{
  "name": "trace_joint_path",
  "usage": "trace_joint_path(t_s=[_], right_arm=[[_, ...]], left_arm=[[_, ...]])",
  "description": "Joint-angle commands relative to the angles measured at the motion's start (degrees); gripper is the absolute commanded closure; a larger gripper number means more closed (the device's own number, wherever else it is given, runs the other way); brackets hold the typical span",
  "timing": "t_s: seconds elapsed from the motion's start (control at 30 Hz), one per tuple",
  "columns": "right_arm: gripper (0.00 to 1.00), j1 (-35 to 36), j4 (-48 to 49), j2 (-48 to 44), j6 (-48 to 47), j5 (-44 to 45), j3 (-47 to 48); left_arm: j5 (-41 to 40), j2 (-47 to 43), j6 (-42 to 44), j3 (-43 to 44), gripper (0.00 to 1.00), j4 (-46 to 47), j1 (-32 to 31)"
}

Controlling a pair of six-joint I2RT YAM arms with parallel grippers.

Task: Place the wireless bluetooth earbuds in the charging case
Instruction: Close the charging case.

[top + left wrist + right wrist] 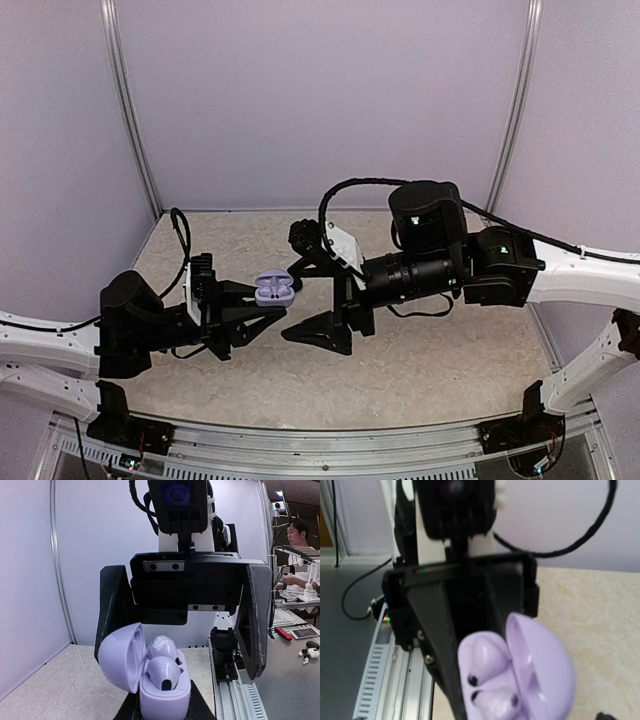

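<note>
Over beige tabletop, left gripper clamps the open charging case; right gripper gapes wide.

Table: beige mottled top. Metal rail runs along its near edge; black arm bases bolted there.

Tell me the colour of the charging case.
The charging case is pale lavender, shown best in the left wrist view.
</note>
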Motion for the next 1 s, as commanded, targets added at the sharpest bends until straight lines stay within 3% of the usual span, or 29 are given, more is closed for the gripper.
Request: trace_joint_path(t_s=[0.0, 0.4, 0.7, 0.97], right_arm=[[0.01, -0.4, 0.8, 1.7, -1.6, -2.3, 1.9], [0.03, 0.1, 3.5, -1.2, -3.3, -6.6, 0.6], [0.18, 1.6, 1.0, -0.9, -6.4, -9.9, 1.1], [0.23, 4.0, -2.2, 0.4, -10.3, -0.7, 2.4]], left_arm=[[0.6, -0.6, -0.9, 1.9, 0.94, 2.0, -0.3], [-0.8, 0.0, -3.8, 2.4, 0.93, 1.4, 0.1], [-2.1, 0.3, -7.6, 2.9, 0.95, 1.5, 1.3], [-2.7, 2.0, -12.2, 4.4, 0.97, 0.7, 1.9]])
